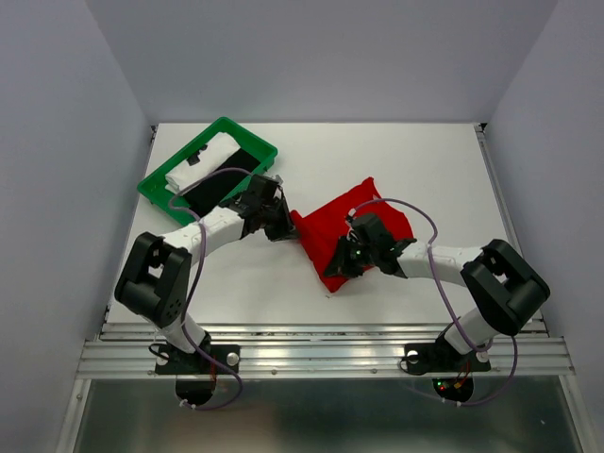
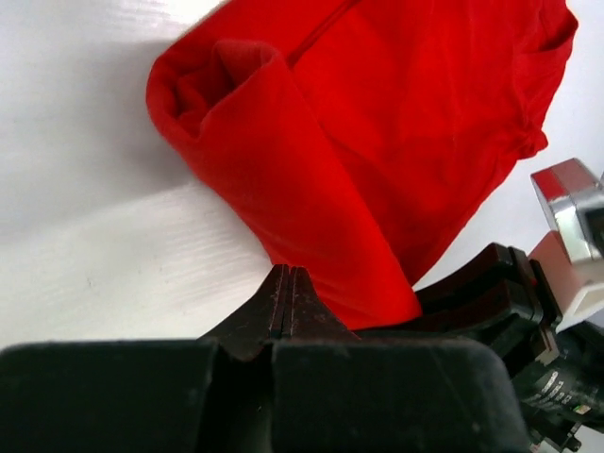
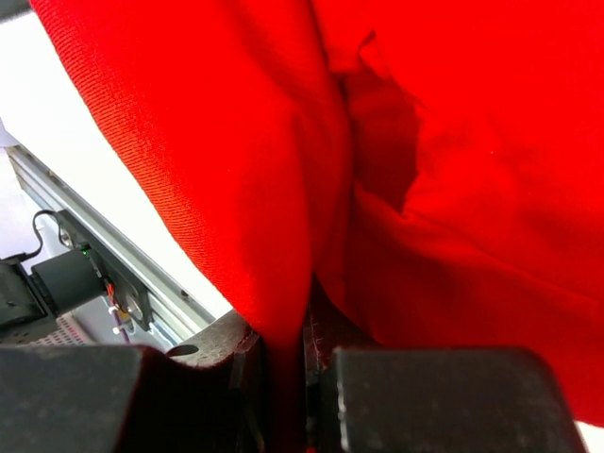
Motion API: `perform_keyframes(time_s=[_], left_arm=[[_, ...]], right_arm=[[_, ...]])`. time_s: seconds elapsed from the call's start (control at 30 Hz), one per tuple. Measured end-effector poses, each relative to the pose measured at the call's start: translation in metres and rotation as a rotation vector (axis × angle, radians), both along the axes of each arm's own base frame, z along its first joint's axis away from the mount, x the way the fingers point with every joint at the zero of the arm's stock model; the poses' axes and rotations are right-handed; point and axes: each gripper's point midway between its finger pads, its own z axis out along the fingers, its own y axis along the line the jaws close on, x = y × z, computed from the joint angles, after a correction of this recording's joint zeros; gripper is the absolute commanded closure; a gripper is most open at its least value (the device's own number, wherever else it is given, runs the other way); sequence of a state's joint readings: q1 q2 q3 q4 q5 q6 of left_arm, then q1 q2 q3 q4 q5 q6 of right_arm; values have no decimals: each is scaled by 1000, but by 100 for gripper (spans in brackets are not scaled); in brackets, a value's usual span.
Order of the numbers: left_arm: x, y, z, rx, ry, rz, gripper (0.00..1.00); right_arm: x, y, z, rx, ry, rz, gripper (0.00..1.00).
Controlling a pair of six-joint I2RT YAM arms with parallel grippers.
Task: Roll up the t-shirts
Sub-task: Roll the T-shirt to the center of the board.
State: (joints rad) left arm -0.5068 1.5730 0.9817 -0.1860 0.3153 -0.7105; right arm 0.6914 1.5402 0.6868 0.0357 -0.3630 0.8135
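Note:
The red t-shirt (image 1: 330, 223) lies folded and partly rolled in the middle of the white table. In the left wrist view, its rolled end (image 2: 236, 104) points toward the camera. My left gripper (image 1: 282, 226) is at the shirt's left edge. Its jaws (image 2: 290, 276) are pressed together, with no cloth between them and the roll just beyond the tips. My right gripper (image 1: 345, 261) is at the shirt's near corner. It is shut on a fold of the red cloth (image 3: 283, 321), which runs down between the fingers. The rest of the shirt (image 3: 472, 142) fills the right wrist view.
A green plastic tray (image 1: 154, 186) stands at the back left, holding a rolled white cloth (image 1: 202, 159) and a black one (image 1: 229, 176). The left arm reaches past the tray's near corner. The metal rail (image 1: 321, 354) runs along the table's front edge.

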Motion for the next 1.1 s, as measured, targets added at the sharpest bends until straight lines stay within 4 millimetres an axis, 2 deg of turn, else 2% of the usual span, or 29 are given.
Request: perform_keyframes(time_s=[0.07, 0.17, 0.23, 0.3, 0.33, 0.43, 0.57, 0.7, 0.73, 0.83, 0.87, 0.97, 1.1], left_arm=[[6, -5, -1, -1, -3, -6, 100], [29, -17, 1, -9, -30, -16, 100], [41, -24, -2, -9, -37, -23, 100], [49, -29, -10, -4, -32, -29, 100], [52, -31, -17, 1, -22, -34, 100], [53, -33, -33, 12, 8, -47, 100], [53, -34, -46, 24, 35, -57, 100], [56, -36, -44, 22, 27, -64, 100], [58, -37, -42, 20, 22, -66, 100], [61, -39, -42, 19, 16, -68, 100], [61, -39, -44, 20, 19, -68, 100], [60, -39, -48, 24, 28, -68, 100], [60, -39, -49, 25, 29, -68, 100]], right_arm=[[0, -1, -1, 4, 6, 1, 99], [1, -4, -3, 4, 18, -2, 99], [3, -7, -4, 1, 19, -9, 95], [4, -9, -6, -8, 16, -11, 78], [4, -11, -7, -18, 13, -12, 60], [6, -21, -14, -84, 10, -24, 34], [10, -32, -4, -145, -36, -35, 27], [16, -46, 20, -204, -105, -59, 28], [18, -49, 28, -212, -127, -68, 31], [22, -59, 49, -237, -181, -97, 46], [23, -63, 55, -245, -195, -105, 60], [25, -67, 69, -266, -231, -124, 79], [17, -52, 73, -289, -252, -77, 87]])
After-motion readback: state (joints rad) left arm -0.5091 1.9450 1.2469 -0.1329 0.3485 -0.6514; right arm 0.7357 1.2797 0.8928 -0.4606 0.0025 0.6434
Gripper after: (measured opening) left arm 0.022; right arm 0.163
